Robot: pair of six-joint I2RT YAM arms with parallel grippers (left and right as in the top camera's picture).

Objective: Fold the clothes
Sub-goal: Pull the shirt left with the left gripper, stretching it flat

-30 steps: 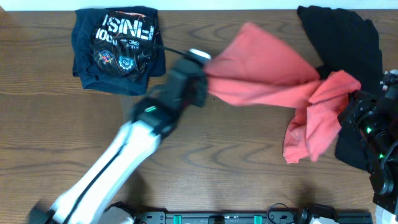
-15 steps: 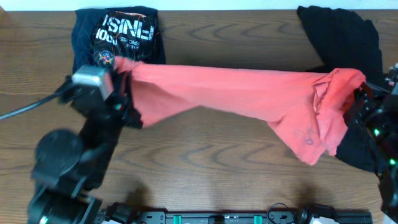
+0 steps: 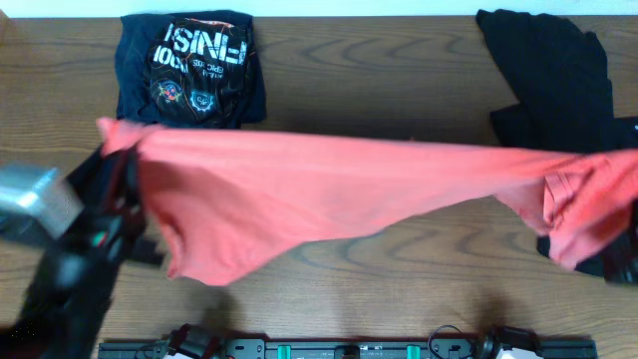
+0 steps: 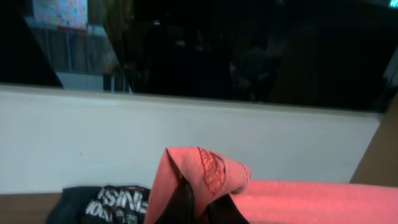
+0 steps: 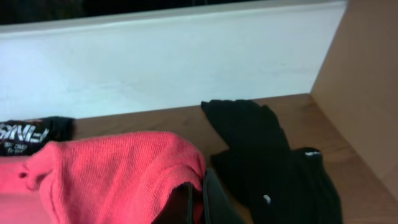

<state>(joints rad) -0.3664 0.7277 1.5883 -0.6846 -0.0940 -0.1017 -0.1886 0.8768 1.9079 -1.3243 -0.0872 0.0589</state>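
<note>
Wooden table (image 3: 399, 269) against a white wall (image 5: 155, 62) (dark window (image 4: 217, 50) above).

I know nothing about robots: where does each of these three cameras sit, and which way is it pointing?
Overhead: above the table, looking straight down on the red shirt stretched across it; the left arm shows lower left.
Left wrist: rides by the left gripper, which pinches the shirt; faces the white back wall.
Right wrist: rides by the right gripper, which pinches the shirt beside a black garment; faces the same wall.
Shared: all three show the folded printed shirt.
</note>
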